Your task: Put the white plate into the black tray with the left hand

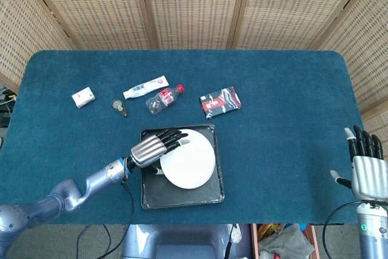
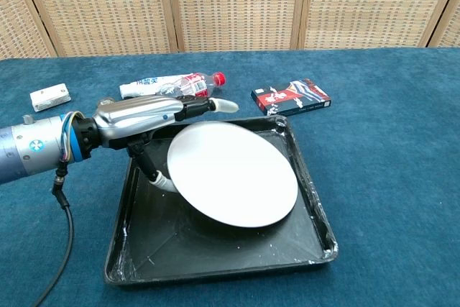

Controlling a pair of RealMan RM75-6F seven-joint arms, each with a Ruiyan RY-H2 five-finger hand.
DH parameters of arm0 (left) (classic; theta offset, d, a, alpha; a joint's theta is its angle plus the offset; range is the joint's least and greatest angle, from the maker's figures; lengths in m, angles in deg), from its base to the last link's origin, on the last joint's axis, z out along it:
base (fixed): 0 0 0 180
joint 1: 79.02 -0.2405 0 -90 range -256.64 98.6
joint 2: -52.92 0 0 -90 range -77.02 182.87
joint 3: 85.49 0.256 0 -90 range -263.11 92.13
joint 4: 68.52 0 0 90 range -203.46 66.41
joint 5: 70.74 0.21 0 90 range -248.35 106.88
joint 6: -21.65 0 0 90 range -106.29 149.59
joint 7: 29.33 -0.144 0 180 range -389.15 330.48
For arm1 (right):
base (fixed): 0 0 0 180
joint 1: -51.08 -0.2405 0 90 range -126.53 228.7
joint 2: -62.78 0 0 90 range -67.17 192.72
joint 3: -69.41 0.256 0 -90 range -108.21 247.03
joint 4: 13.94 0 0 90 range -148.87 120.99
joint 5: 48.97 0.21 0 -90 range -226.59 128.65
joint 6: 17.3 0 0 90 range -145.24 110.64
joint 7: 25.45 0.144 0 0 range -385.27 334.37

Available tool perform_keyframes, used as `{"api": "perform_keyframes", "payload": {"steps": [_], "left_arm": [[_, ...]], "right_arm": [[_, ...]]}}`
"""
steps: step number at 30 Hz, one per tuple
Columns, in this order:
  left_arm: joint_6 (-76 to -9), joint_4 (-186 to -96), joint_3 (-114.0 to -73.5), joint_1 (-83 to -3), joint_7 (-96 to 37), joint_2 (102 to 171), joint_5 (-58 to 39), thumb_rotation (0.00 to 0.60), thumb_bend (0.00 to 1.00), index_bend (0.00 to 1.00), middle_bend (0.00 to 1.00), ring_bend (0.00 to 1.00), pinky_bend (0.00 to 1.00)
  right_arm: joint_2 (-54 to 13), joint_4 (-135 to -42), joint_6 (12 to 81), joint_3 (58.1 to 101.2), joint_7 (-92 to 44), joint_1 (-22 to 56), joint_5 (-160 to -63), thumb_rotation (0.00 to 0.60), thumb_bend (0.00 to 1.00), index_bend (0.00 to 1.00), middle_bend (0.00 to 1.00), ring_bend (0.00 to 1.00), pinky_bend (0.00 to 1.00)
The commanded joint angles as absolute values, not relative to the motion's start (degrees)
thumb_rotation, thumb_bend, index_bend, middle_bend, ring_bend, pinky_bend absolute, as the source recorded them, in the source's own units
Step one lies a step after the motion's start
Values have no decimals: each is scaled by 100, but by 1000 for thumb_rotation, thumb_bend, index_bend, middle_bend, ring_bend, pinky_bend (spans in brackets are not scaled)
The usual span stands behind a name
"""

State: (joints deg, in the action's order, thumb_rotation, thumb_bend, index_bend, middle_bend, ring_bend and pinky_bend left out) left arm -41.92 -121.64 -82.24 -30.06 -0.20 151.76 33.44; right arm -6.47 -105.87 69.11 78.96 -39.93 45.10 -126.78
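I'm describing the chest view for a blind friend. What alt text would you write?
A robot's left hand has just let go of a white plate, tilted low over a black tray on a blue table. Behind lie a bottle, a tube and small boxes.

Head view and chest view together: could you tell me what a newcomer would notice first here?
The white plate stands out most, tilted over the black tray near the table's front edge, just released at its left rim by the left hand. Behind the tray lie a bottle and a dark packet.
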Motion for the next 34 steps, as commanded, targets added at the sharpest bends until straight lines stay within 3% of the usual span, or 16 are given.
{"api": "perform_keyframes", "payload": {"steps": [1,16,22,30,34], "left_arm": [[-3601,-13178,-8171,-2926,-561,14404,2934,600,0,0,0,0,0],[-4040,-15344,-8292,-3982,-2173,12120,1489,600,0,0,0,0,0],[-5523,-15936,-8336,-5288,-3191,11667,501,600,0,0,0,0,0],[-6856,-16116,-8134,-6449,-3028,11618,632,600,0,0,0,0,0],[-6938,-16029,-8048,-6682,-2883,11589,841,600,0,0,0,0,0]], "right_arm": [[-644,-10599,6919,7887,-3995,4512,-12691,600,0,0,0,0,0],[-566,-10747,7007,7739,-3914,4550,-12986,600,0,0,0,0,0],[-531,-10762,7002,7696,-3826,4550,-13082,600,0,0,0,0,0],[-497,-10765,6998,7659,-3711,4540,-13193,600,0,0,0,0,0],[-478,-10773,7015,7629,-3673,4554,-13249,600,0,0,0,0,0]]}}
